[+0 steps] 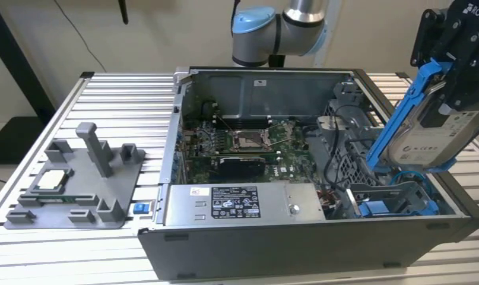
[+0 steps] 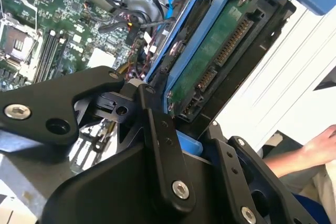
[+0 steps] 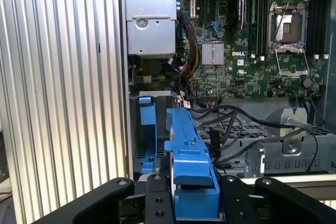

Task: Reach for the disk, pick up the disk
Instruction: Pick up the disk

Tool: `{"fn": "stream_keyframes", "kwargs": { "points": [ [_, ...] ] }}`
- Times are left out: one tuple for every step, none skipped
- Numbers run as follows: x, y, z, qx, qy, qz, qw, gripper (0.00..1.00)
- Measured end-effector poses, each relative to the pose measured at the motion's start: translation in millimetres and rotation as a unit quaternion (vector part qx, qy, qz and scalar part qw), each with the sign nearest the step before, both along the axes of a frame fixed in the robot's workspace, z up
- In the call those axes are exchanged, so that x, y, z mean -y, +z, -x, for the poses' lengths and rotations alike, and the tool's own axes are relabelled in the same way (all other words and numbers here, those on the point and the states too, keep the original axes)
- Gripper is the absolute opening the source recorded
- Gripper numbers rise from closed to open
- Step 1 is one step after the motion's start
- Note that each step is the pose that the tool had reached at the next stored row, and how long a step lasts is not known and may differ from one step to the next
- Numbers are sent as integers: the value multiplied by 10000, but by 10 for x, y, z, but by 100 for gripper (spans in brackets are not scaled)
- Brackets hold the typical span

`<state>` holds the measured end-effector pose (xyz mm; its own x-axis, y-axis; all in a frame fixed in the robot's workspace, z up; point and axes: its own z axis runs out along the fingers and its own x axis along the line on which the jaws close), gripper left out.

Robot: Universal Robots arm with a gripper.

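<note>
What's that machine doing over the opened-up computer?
A robot arm is lifting a hard drive out of an open computer case. Its pincer is closed on the disk by its blue frame, and the disk hangs tilted above the case's drive bay, on the exterior view's right. A person's hand is visible nearby.

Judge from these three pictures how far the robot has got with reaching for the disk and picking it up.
The reach looks done: the gripper is shut on the disk by its blue frame. The pick-up looks done as well: in the exterior view the disk hangs tilted above the open computer case, clear of the bay below it. Nothing of the task appears left; the disk is simply in hand.
</note>
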<state>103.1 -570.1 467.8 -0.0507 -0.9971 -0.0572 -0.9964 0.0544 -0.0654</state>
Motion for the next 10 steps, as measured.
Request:
{"fn": "stream_keyframes", "kwargs": {
  "points": [
    [0,-18,3,0,0,1,10000,0],
    [0,-35,6,0,1,1,10000,0],
    [1,-54,9,0,1,1,10000,0],
    [11,-71,13,0,1,2,10000,0],
    [38,-83,17,-1,3,2,10000,0],
    [71,-97,20,-2,5,-5,10000,0],
    [100,-107,23,-3,8,-9,10000,0],
    [131,-119,27,-5,11,-12,10000,0],
    [148,-136,34,-6,13,-17,10000,0],
    [154,-156,42,-7,20,-18,10000,0]
  ]
}}
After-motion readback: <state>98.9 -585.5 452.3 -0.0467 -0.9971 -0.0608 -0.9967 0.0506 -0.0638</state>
